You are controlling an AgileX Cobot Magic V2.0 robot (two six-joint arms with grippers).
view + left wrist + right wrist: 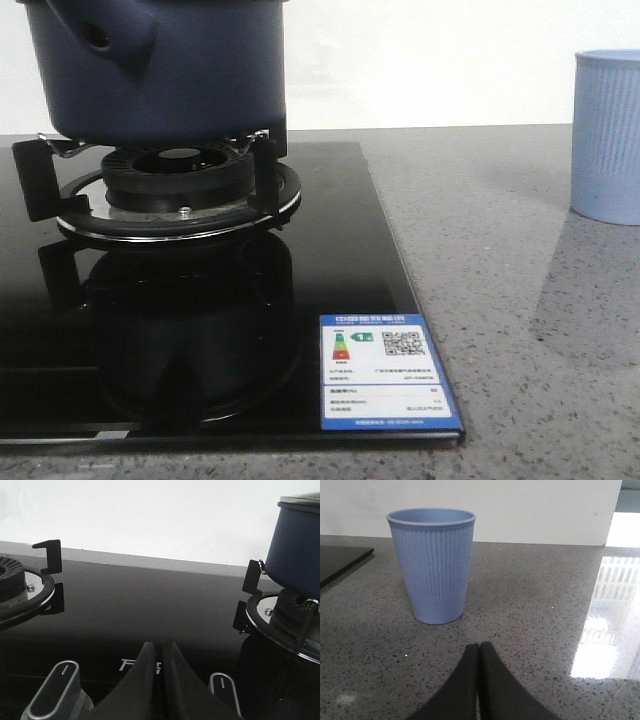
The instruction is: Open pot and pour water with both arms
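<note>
The dark navy pot (170,70) stands on the burner grate (180,185) of the black glass hob, its stubby handle socket (105,38) facing front-left; its top is cut off in the front view. The left wrist view catches the pot (297,550) with a metal rim at its top edge. My left gripper (160,645) is shut and empty, low over the hob between two knobs, well apart from the pot. My right gripper (479,646) is shut and empty above the counter, a short way in front of the pale blue ribbed cup (434,565).
The ribbed cup (607,135) stands on the speckled grey counter (520,300) right of the hob. A second burner (15,587) is at the hob's other side. Two control knobs (55,690) (225,690) flank my left fingers. A white wall runs behind.
</note>
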